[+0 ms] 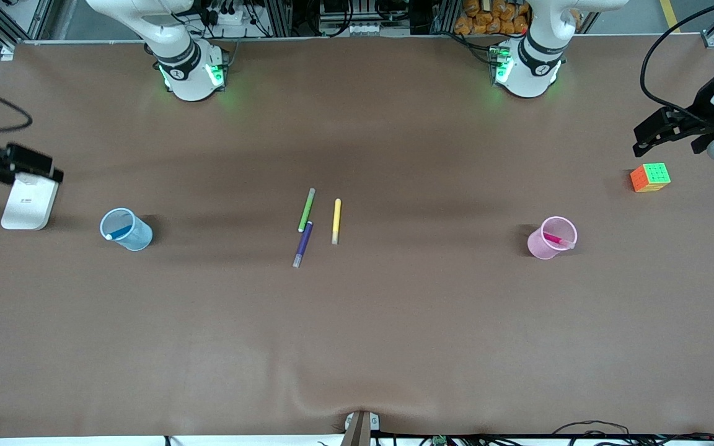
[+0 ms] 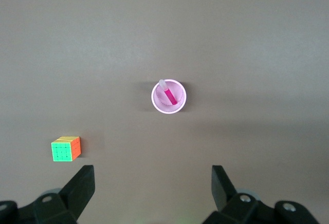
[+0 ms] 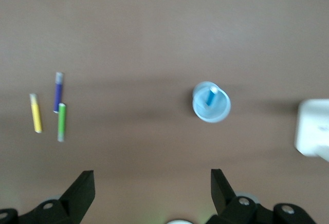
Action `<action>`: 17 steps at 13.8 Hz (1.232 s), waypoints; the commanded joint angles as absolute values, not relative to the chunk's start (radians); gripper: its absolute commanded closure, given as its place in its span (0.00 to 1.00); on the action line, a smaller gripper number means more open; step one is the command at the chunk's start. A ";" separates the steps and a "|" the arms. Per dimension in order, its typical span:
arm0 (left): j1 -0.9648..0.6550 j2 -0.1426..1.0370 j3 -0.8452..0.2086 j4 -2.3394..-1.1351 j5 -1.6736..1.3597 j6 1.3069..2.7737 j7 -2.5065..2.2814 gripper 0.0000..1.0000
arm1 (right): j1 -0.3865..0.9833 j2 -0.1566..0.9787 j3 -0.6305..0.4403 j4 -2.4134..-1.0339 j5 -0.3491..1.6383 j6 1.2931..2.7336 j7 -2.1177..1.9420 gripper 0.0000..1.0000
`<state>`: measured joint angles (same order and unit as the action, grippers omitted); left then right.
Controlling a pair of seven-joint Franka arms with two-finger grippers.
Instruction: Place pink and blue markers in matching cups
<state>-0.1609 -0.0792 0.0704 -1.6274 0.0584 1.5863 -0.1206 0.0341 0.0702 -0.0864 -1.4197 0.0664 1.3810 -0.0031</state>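
The pink marker [image 1: 556,239] [image 2: 169,94] stands tilted inside the pale pink cup [image 1: 543,248] [image 2: 158,103], toward the left arm's end of the table. Inside the pale blue cup [image 1: 139,238] [image 3: 220,112], toward the right arm's end, leans the blue marker [image 1: 119,233] [image 3: 210,98]. My left gripper [image 1: 667,133] [image 2: 153,183] hangs open and empty high over that end of the table, near the cube. Open and empty too, my right gripper [image 1: 25,164] [image 3: 152,183] is up over the white stand at its own end.
Green [image 1: 307,209], purple [image 1: 303,244] and yellow [image 1: 336,220] markers lie together mid-table. A colourful cube [image 1: 650,177] sits farther from the front camera than the pink cup. A white stand [image 1: 28,204] lies beside the blue cup.
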 commanded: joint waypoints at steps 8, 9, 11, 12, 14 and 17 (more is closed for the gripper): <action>-0.158 -0.086 0.063 -1.634 0.064 1.591 -0.120 0.00 | -0.014 -0.087 -0.089 -1.568 -0.005 1.414 -0.054 0.00; -0.160 -0.086 0.063 -1.634 0.064 1.591 -0.121 0.00 | -0.014 -0.084 -0.089 -1.565 -0.012 1.416 -0.055 0.00; -0.160 -0.087 0.063 -1.634 0.064 1.591 -0.120 0.00 | -0.011 -0.068 -0.087 -1.545 -0.017 1.417 -0.058 0.00; -0.160 -0.089 0.063 -1.634 0.064 1.591 -0.121 0.00 | -0.006 -0.060 -0.087 -1.530 -0.017 1.416 -0.057 0.00; -0.160 -0.089 0.063 -1.634 0.064 1.591 -0.123 0.00 | -0.003 -0.060 -0.087 -1.529 -0.017 1.419 -0.057 0.00; -0.161 -0.087 0.063 -1.634 0.064 1.589 -0.123 0.00 | -0.003 -0.058 -0.087 -1.534 -0.008 1.445 -0.058 0.00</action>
